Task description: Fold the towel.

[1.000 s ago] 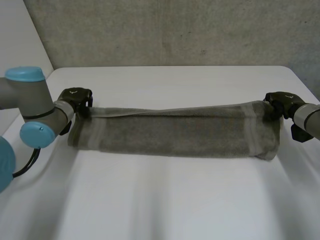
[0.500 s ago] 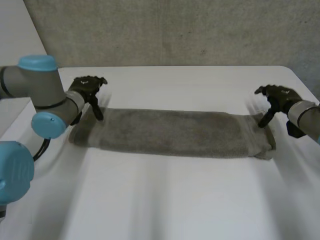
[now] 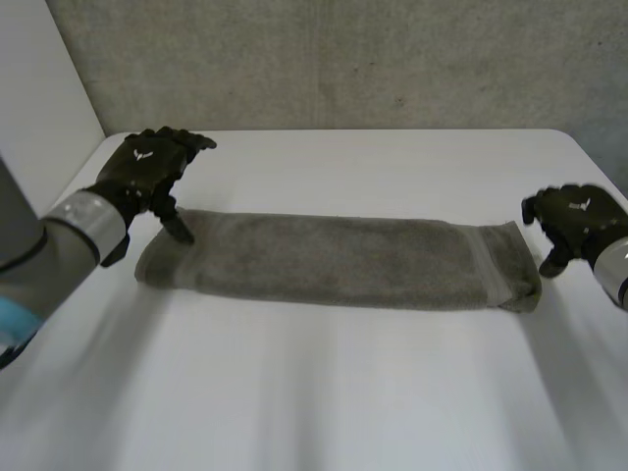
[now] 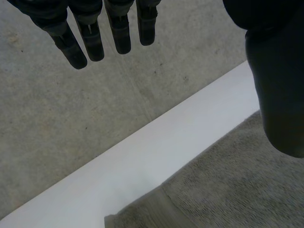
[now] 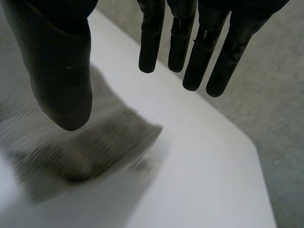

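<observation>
Moved since prev: both hands have let go of the towel (image 3: pixel 334 263) and come off it; left hand (image 3: pixel 147 175) has risen over the towel's left end, right hand (image 3: pixel 577 214) has drawn back past the right end; upper layer, held up 1 s ago, now lies flat.
Towel: grey, folded lengthwise into a long narrow band; flat on the white table (image 3: pixel 343 392), running left-right across its middle in head view; woven stripe near the right end.
L hand: over the towel's far-left corner; fingers (image 4: pixel 95 38) straight and a bit spread, thumb (image 4: pixel 280 95) well apart from them; nothing held; in head view one digit points down at the corner, prob. just touching the cloth, can't be sure.
Towel vs L fingers: left wrist view; cloth lies under the thumb side, its corner flat on the table; fingertips reach out over the table's far edge toward the wall, apart from the cloth.
R hand: just beside the towel's right end, off the cloth; fingers (image 5: pixel 190 42) straight, thumb (image 5: pixel 61 71) wide of them; nothing held.
Towel vs R fingers: right wrist view; towel end, blurred, lies below the thumb; fingertips over bare table beyond it.
Bkgd: grey concrete wall (image 3: pixel 343 59) behind the table.
</observation>
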`<action>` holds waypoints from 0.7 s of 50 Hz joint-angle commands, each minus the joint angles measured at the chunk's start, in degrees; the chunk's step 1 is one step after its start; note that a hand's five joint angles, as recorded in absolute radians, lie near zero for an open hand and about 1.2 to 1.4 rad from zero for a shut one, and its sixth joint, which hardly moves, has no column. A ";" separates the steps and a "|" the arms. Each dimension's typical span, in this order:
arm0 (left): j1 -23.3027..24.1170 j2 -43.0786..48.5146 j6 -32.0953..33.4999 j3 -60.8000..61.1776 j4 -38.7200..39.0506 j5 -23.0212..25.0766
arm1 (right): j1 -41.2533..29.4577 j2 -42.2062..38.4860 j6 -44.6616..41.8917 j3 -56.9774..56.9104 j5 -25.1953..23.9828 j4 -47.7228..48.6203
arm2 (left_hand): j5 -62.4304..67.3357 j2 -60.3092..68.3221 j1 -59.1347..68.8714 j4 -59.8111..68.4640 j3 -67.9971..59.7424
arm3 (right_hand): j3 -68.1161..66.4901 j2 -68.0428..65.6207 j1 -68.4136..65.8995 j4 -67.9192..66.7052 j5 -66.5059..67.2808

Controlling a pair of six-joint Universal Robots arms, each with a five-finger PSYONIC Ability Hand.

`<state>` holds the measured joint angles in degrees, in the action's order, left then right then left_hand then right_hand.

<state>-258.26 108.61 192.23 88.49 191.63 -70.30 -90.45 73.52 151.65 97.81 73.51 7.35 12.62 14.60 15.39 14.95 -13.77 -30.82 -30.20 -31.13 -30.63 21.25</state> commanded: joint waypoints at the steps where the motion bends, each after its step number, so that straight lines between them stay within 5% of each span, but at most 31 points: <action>1: -0.32 -3.67 0.07 12.21 8.66 -0.54 | 0.01 -2.06 -0.39 3.26 0.14 2.31 | -12.40 -4.39 -5.17 -4.74 3.56 | -0.96 -1.58 -0.65 -1.15 0.54; 14: 0.03 -3.58 0.16 17.24 15.79 -0.98 | -0.69 -14.46 -1.01 -1.75 4.80 4.51 | -12.40 -4.39 -5.17 -4.74 3.56 | -9.88 -10.49 -9.57 -10.06 9.45; 18: 0.03 -3.58 0.16 17.24 15.88 -0.89 | -0.43 -15.60 -1.09 -3.24 6.29 4.16 | -12.40 -4.39 -5.17 -4.74 3.56 | -23.60 -24.22 -23.29 -23.79 23.18; 21: 0.03 -3.58 0.08 17.33 15.88 -0.98 | 0.10 -15.60 -1.09 -3.68 6.82 4.25 | -12.40 -4.39 -5.17 -4.74 3.56 | -49.03 -49.64 -48.72 -49.21 48.60; 35: 0.12 -3.85 0.07 17.42 15.44 -0.98 | 8.71 -4.62 -8.89 -10.25 12.97 2.94 | -12.40 -4.39 -5.17 -4.74 3.56 | -49.18 -49.80 -48.87 -49.37 48.75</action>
<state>-258.27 104.92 192.29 105.86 207.36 -71.28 -87.08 64.82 148.84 92.34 85.22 11.84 12.58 14.60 15.35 14.95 -13.72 -76.49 -74.93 -73.61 -76.75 65.94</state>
